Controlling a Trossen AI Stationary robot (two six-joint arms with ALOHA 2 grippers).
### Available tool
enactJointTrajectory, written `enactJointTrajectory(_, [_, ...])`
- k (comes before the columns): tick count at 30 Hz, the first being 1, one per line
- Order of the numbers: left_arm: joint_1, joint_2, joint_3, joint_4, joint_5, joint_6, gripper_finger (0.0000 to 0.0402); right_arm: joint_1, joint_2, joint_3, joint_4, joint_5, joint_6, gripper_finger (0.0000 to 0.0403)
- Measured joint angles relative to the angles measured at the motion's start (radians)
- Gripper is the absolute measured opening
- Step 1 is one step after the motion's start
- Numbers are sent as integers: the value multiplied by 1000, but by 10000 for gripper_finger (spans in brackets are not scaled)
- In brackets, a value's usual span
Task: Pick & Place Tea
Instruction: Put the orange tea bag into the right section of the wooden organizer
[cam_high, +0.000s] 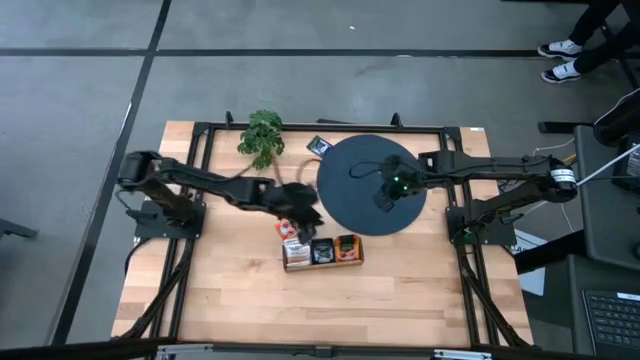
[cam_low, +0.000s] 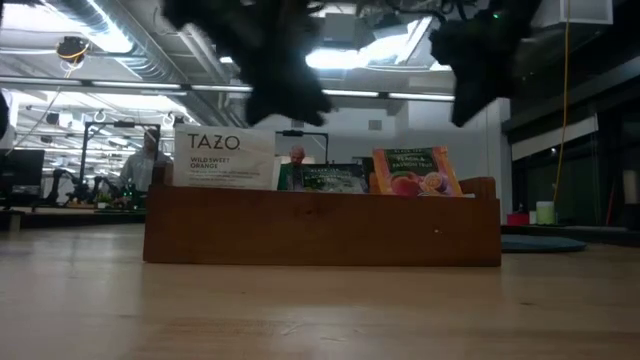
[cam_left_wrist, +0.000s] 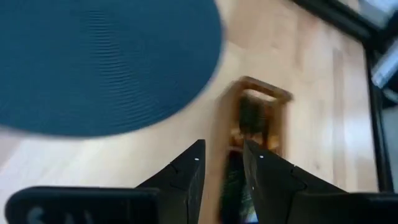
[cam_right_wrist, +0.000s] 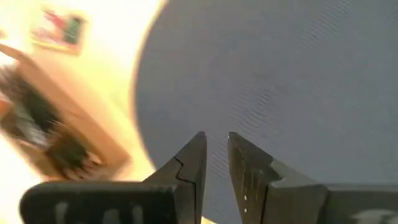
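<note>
The tea packets (cam_high: 321, 250) stand upright in a wooden box (cam_low: 320, 230) whose long axis runs left-right, near the black disc (cam_high: 372, 183). Left gripper (cam_left_wrist: 221, 163), fingers parted and empty, hovers over its left end. Right gripper (cam_right_wrist: 216, 149), narrowly parted and empty, hangs above the disc.

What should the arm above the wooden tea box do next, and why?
Probably lower straight down. The left gripper hangs over the wooden tea box with its fingers apart and nothing visible between them, so it seems set to pinch a packet.
</note>
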Motion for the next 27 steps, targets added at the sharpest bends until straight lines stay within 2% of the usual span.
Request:
enactJointTrajectory(5, [6,-193,-198,3,-123,-118,104,-4,0,0,172,-75,-11,69])
enactJointTrajectory(9, [-4,-279,-313,-75,-145,-244,104,-6,18,1,324,-134,-11,69])
enactJointTrajectory(15, [-36,-240,-390,-92,-98,-337,104,-6,129,1,561,-278,16,69])
enactJointTrajectory(21, [-43,-192,-411,-115,-179,-372,104,-11,264,1,709,-418,102,69])
enactJointTrajectory(27, [-29,-168,-437,-118,-98,-371,104,-19,372,0,826,-533,193,69])
